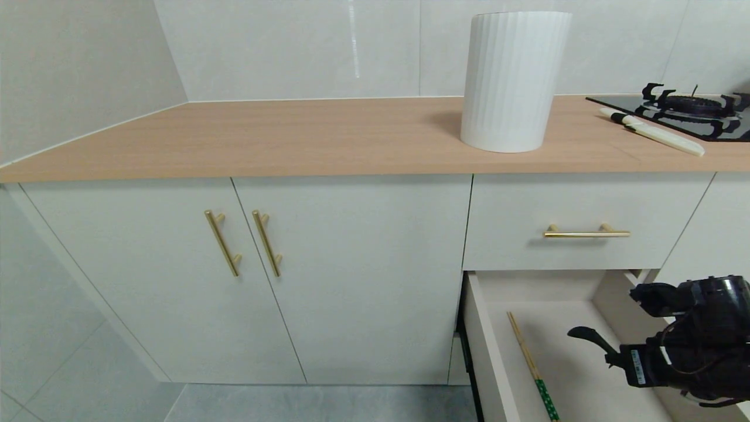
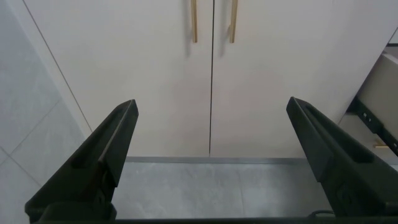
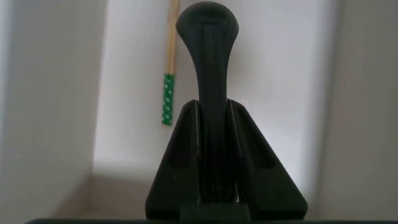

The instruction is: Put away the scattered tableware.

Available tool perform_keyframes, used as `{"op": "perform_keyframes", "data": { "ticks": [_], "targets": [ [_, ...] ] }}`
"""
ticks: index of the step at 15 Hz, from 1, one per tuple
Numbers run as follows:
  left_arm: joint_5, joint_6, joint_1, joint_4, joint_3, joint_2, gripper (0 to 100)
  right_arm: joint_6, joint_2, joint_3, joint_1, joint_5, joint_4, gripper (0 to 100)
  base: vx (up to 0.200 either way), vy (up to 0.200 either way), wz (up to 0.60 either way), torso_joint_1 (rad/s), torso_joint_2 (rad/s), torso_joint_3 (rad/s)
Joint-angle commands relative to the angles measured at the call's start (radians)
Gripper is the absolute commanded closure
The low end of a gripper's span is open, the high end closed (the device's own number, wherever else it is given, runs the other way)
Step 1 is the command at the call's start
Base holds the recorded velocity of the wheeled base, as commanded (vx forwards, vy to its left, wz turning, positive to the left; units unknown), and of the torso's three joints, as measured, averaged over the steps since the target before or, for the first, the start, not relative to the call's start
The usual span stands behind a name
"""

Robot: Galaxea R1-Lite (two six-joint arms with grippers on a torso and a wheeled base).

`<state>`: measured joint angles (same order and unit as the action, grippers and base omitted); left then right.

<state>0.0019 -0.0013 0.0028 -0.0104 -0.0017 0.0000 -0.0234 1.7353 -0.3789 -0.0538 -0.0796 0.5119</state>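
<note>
Chopsticks (image 1: 531, 366) lying inside open drawer (image 1: 486, 346). Right claw (image 1: 618, 358) clamping black-handled utensil (image 1: 592, 339) over drawer. Knife (image 1: 650, 132) waiting on desk (image 1: 293, 138) above drawer. Left claw (image 2: 211, 162) hanging spread apart, empty.

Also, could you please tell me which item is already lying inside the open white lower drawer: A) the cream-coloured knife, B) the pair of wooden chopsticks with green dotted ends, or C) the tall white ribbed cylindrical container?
B: the pair of wooden chopsticks with green dotted ends lies on the floor of the open white lower drawer, whereas the knife and the container are up on the wooden countertop.
</note>
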Motion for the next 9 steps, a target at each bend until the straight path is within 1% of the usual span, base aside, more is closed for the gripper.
{"op": "perform_keyframes", "data": {
  "ticks": [1,2,3,4,6,9],
  "targets": [
    [0.000,0.000,0.000,0.000,0.000,0.000,0,-0.007,0.207,0.005,-0.015,0.012,0.088,100,0.000,0.000,0.00,0.000,0.00,0.000],
    [0.001,0.000,0.000,0.000,0.000,0.000,0,-0.026,0.259,0.006,-0.021,0.038,0.138,100,0.000,0.000,0.00,0.000,0.00,0.000],
    [0.001,0.000,0.000,0.000,0.000,0.000,0,-0.052,0.343,0.015,-0.034,0.087,0.237,100,0.000,0.000,0.00,0.000,0.00,0.000],
    [0.001,0.000,0.000,0.000,0.000,0.000,0,-0.053,0.392,0.029,-0.038,0.093,0.307,100,0.000,0.000,0.00,0.000,0.00,0.000],
    [0.001,0.000,0.000,0.000,0.000,0.000,0,-0.053,0.467,0.038,-0.057,0.096,0.399,100,0.000,0.000,0.00,0.000,0.00,0.000],
    [0.001,0.000,0.000,0.000,0.000,0.000,0,-0.052,0.541,0.041,-0.058,0.100,0.467,100,0.000,0.000,0.00,0.000,0.00,0.000]
  ]
}}
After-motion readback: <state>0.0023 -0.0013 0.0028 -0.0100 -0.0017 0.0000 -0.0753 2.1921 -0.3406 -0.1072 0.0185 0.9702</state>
